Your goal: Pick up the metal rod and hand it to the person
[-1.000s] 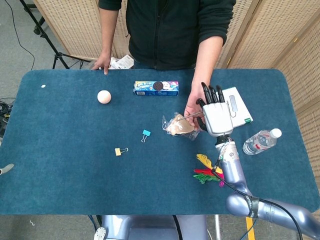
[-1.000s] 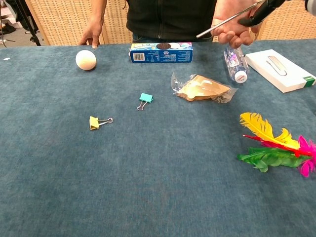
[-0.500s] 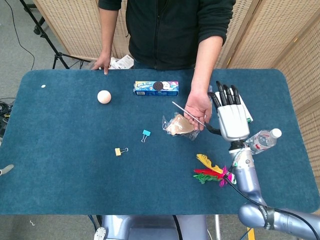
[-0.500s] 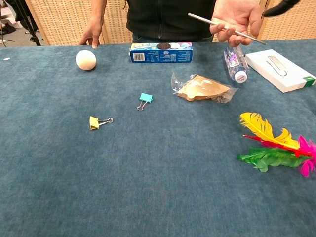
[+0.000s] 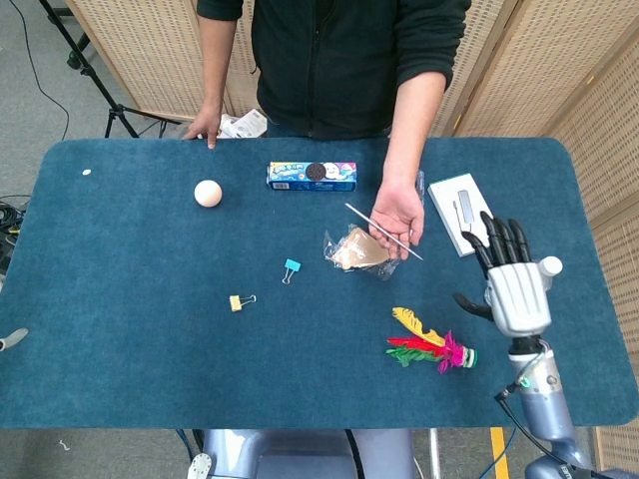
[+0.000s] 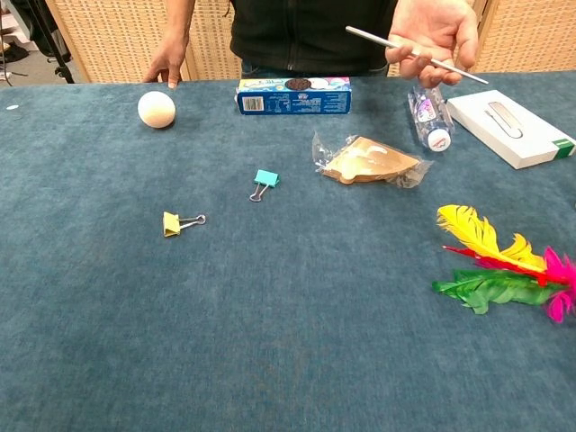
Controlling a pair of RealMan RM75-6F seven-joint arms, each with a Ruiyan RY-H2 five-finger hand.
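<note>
A thin silver metal rod point(image 5: 383, 232) lies across the person's upturned palm point(image 5: 396, 215), above the blue table point(image 5: 150, 329). The robot's right hand point(image 5: 514, 289) hovers well apart, fingers spread, apparently holding nothing.

text: none legible | cookie box point(image 5: 312, 176): print too small to read

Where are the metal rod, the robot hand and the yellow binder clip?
metal rod point(image 5: 383, 232): head view, mid-shaft, lying across the person's palm.
right robot hand point(image 5: 516, 297): head view, back of the hand, fingers spread.
yellow binder clip point(image 6: 171, 224): chest view, on the yellow body.
</note>
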